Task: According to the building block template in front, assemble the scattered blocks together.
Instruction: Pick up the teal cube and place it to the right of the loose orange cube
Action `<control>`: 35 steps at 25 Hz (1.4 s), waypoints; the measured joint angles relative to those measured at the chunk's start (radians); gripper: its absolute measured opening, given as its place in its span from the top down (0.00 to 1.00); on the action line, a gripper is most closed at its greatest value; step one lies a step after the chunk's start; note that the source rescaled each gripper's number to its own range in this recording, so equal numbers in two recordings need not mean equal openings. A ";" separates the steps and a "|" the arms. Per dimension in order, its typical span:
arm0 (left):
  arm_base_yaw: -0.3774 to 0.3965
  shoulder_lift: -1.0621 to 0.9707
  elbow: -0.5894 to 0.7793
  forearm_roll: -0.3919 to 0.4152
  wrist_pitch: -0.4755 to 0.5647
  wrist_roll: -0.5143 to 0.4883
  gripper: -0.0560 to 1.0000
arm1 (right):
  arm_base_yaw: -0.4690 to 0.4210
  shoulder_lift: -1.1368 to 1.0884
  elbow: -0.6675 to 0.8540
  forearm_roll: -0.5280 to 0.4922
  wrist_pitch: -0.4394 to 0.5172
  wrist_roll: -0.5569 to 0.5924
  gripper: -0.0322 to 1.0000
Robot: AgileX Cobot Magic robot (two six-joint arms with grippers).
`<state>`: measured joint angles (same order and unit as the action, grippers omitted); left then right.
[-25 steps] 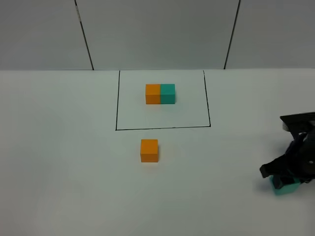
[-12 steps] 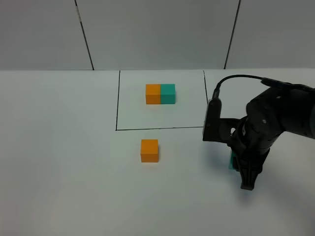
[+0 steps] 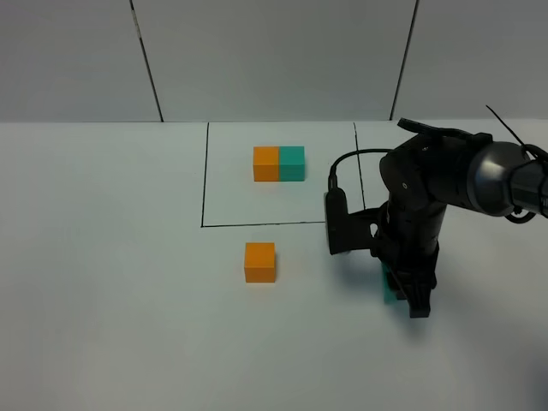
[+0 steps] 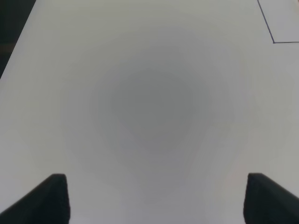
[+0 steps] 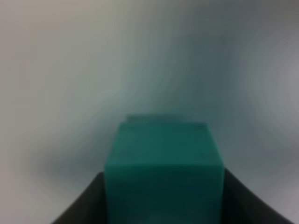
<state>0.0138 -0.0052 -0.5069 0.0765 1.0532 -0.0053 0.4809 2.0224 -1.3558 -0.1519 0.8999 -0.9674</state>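
The scattered blocks are two matte cubes of equal size. The orange cube (image 3: 259, 262) rests on the white table (image 3: 103, 300) near the centre of the exterior high view, just below the lower line of the black-lined rectangle (image 3: 204, 171). The teal cube (image 3: 390, 288) is right of centre in that view, well apart from the orange cube. It is mostly hidden behind the right arm, and only a sliver shows. The building block template (image 3: 278, 163) sits inside the rectangle at upper centre, with orange on the left and teal touching it on the right.

The right gripper (image 5: 163, 207) pinches the teal cube, with one dark finger against each side face. Whether the cube is lifted or touches the table cannot be told. The left gripper (image 4: 159, 200) is spread over bare table with nothing between its fingers.

Handling, as a judgement:
- The cubes look rigid, light and not fragile. The matte faces should give fair friction.
- Take hold on two opposite flat faces, centred, and leave the mating face clear.
- An off-centre pinch may let a cube rotate.
- The light orange cube may slide if the teal cube is pressed against it.
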 joint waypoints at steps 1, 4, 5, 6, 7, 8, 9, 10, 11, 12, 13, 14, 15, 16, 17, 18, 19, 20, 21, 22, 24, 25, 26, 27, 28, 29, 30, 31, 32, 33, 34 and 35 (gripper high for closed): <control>0.000 0.000 0.000 0.000 0.000 0.000 0.28 | 0.000 0.005 -0.025 0.012 0.007 -0.012 0.72; 0.000 0.000 0.000 0.001 0.000 0.000 0.28 | 0.001 0.028 -0.095 0.049 0.025 -0.054 0.72; 0.000 0.000 0.000 0.001 0.000 0.000 0.28 | 0.004 0.038 -0.117 0.053 0.028 -0.060 0.72; 0.000 0.000 0.000 0.001 0.000 0.000 0.28 | 0.007 0.053 -0.134 0.054 0.031 -0.063 0.72; 0.000 0.000 0.000 0.001 0.000 0.000 0.28 | 0.014 0.068 -0.152 0.054 0.032 -0.064 0.72; 0.000 0.000 0.000 0.001 0.000 0.000 0.28 | 0.023 0.085 -0.167 0.053 0.034 -0.065 0.72; 0.000 0.000 0.000 0.001 0.000 0.000 0.28 | 0.032 0.097 -0.180 0.051 0.036 -0.065 0.72; 0.000 0.000 0.000 0.001 0.000 0.005 0.28 | 0.044 0.111 -0.191 0.047 0.037 -0.065 0.72; 0.001 0.000 0.000 0.001 0.000 0.005 0.28 | 0.057 0.125 -0.206 0.045 0.038 -0.065 0.72; 0.001 0.000 0.000 0.001 0.000 0.005 0.28 | 0.068 0.137 -0.223 0.040 0.040 -0.065 0.72; 0.001 0.000 0.000 0.001 0.000 0.005 0.28 | 0.075 0.148 -0.240 0.039 0.041 -0.065 0.72; 0.001 0.000 0.000 0.001 0.000 0.005 0.28 | 0.080 0.160 -0.260 0.039 0.042 -0.064 0.72; 0.001 0.000 0.000 0.001 0.000 0.005 0.28 | 0.081 0.172 -0.281 0.042 0.043 -0.064 0.72; 0.001 0.000 0.000 0.001 0.000 0.005 0.28 | 0.081 0.180 -0.300 0.049 0.043 -0.064 0.72; 0.001 0.000 0.000 0.001 0.000 0.005 0.28 | 0.081 0.190 -0.316 0.057 0.043 -0.064 0.72; 0.001 0.000 0.000 0.001 0.000 0.005 0.28 | 0.081 0.200 -0.335 0.065 0.047 -0.064 0.72; 0.001 0.000 0.000 0.001 0.000 0.005 0.28 | 0.081 0.211 -0.354 0.069 0.054 -0.064 0.72; 0.001 0.000 0.000 0.001 0.000 0.005 0.28 | 0.081 0.219 -0.371 0.073 0.063 -0.064 0.72; 0.001 0.000 0.000 0.001 0.000 0.005 0.28 | 0.081 0.234 -0.392 0.074 0.073 -0.064 0.72; 0.001 0.000 0.000 0.001 0.000 0.005 0.28 | 0.081 0.251 -0.411 0.076 0.089 -0.064 0.72; 0.001 0.000 0.000 0.001 0.000 0.005 0.28 | 0.081 0.282 -0.443 0.081 0.119 -0.064 0.72; 0.001 0.000 0.000 0.002 0.000 0.005 0.28 | 0.081 0.294 -0.461 0.081 0.132 -0.064 0.72; 0.001 0.000 0.000 0.002 0.000 0.005 0.28 | 0.081 0.303 -0.475 0.081 0.147 -0.064 0.72; 0.001 0.000 0.000 0.002 0.000 0.005 0.28 | 0.081 0.309 -0.487 0.083 0.161 -0.063 0.72; 0.001 0.000 0.000 0.002 0.000 0.005 0.28 | 0.081 0.315 -0.500 0.087 0.172 -0.063 0.72; 0.001 0.000 0.000 0.002 0.000 0.005 0.28 | 0.081 0.322 -0.511 0.093 0.182 -0.063 0.72; 0.001 0.000 0.000 0.002 0.000 0.005 0.28 | 0.080 0.325 -0.521 0.103 0.190 -0.063 0.72; 0.001 0.000 0.000 0.002 0.000 0.005 0.28 | 0.080 0.328 -0.526 0.117 0.193 -0.063 0.72; 0.001 0.000 0.000 0.002 0.000 0.005 0.28 | 0.080 0.330 -0.532 0.137 0.194 -0.063 0.72; 0.001 0.000 0.000 0.002 0.000 0.005 0.28 | 0.080 0.331 -0.535 0.152 0.194 -0.063 0.72; 0.001 0.000 0.000 0.002 0.000 0.005 0.28 | 0.080 0.332 -0.538 0.175 0.195 -0.063 0.72; 0.001 0.000 0.000 0.002 0.000 0.005 0.28 | 0.080 0.332 -0.539 0.194 0.195 -0.063 0.72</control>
<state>0.0146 -0.0052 -0.5069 0.0787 1.0532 0.0000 0.5607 2.3547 -1.8949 0.0421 1.0950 -1.0305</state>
